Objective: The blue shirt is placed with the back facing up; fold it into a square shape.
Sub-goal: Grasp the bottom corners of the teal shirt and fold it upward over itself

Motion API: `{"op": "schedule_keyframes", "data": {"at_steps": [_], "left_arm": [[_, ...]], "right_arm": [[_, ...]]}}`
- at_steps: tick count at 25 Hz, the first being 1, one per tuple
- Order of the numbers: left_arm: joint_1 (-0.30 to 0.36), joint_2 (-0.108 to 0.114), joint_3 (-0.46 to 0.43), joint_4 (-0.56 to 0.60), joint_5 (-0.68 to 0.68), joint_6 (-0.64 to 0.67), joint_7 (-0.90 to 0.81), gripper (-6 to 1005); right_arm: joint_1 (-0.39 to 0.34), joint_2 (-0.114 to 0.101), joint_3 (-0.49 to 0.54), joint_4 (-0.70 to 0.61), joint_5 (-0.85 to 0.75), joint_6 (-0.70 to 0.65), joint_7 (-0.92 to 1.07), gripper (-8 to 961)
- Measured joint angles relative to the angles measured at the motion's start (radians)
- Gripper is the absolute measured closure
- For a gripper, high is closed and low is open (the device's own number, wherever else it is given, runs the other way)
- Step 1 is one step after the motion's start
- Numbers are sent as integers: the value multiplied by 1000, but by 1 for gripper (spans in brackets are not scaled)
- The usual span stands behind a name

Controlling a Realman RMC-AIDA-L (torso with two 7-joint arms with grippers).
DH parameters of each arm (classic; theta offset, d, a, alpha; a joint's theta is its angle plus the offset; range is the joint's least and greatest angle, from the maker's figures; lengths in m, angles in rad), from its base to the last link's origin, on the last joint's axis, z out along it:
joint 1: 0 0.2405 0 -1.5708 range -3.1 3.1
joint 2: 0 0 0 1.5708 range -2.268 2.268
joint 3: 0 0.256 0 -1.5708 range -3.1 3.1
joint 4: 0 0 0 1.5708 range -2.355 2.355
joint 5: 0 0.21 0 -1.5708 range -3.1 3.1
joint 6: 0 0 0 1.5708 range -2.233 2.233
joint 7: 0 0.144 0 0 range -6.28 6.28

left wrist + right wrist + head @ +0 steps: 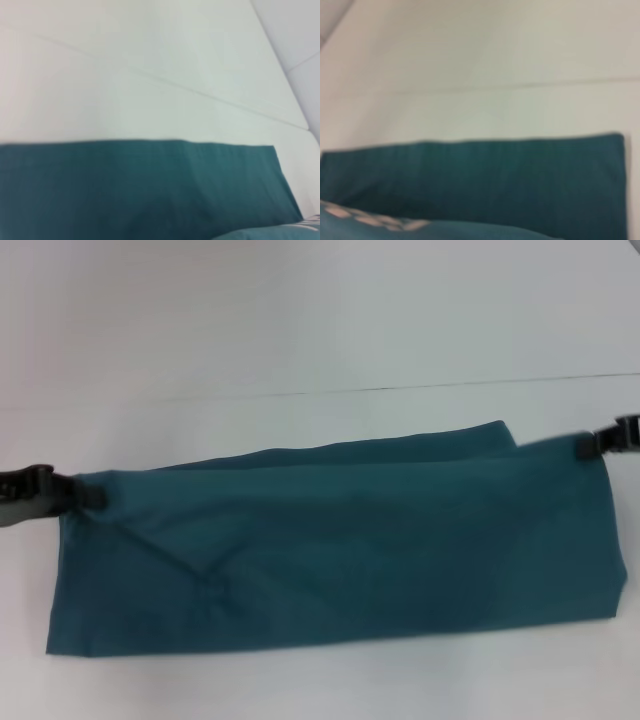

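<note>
The shirt (330, 550) hangs stretched between both grippers over the table (300, 330): left gripper (88, 494) and right gripper (585, 446) each pinch an upper corner.

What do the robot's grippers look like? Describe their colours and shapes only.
Only the head view shows them. The left gripper has dark, almost black blocky fingers on a pale grey-green body that runs off the picture's edge. The right gripper is black too, with angular, bracket-like parts and slim fingers. No cables or markings can be made out on either.
</note>
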Motion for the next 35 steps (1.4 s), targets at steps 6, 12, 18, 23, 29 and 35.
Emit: {"op": "schedule_keyframes", "data": {"at_steps": [6, 12, 18, 23, 29, 35], "left_arm": [[-11, -2, 19, -46, -18, -80, 18, 889], [-21, -19, 73, -74, -21, -190, 19, 890], [-23, -39, 167, -98, -21, -310, 30, 888], [-27, -42, 178, -113, -21, -389, 28, 879], [-31, -53, 179, -113, -21, -456, 27, 869], [-40, -68, 233, -134, -21, -540, 28, 858]], "right_arm": [[2, 1, -2, 43, 56, 85, 2, 922], [20, 3, -46, 104, 51, 188, 2, 921], [28, 8, -84, 191, 49, 313, 2, 921], [30, 11, -118, 246, 49, 420, -2, 921], [31, 14, -122, 276, 56, 512, -4, 920], [42, 26, -136, 292, 56, 568, -7, 920]]}}
